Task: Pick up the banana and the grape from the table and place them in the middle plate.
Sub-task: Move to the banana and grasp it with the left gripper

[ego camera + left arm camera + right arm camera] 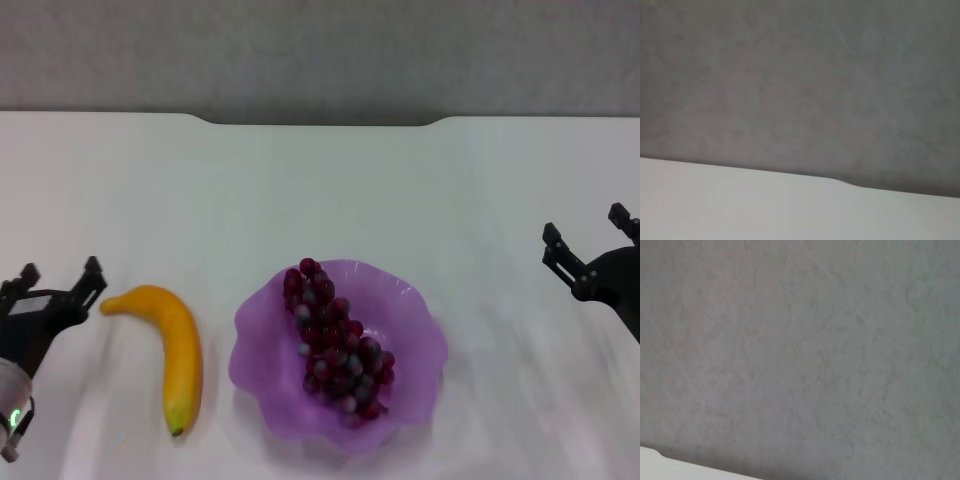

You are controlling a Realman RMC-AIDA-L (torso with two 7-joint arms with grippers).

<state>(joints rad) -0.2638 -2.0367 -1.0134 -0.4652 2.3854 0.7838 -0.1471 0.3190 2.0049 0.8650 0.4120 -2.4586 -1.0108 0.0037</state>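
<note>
With the grape (pixel 335 340) already in the middle plate (pixel 415 300), the left end effector (pixel 58 282), fingers apart beside the banana (pixel 175 345), must next straddle it.

Beyond the far edge of the work surface runs a plain grey wall (pixel 320 50), flat and matte, filling the upper band of the head view. Both wrist views show the same grey surface (pixel 805 350) closer up (faintly mottled, with thin pale streaks). The light is soft and even, casting only weak shadows.
</note>
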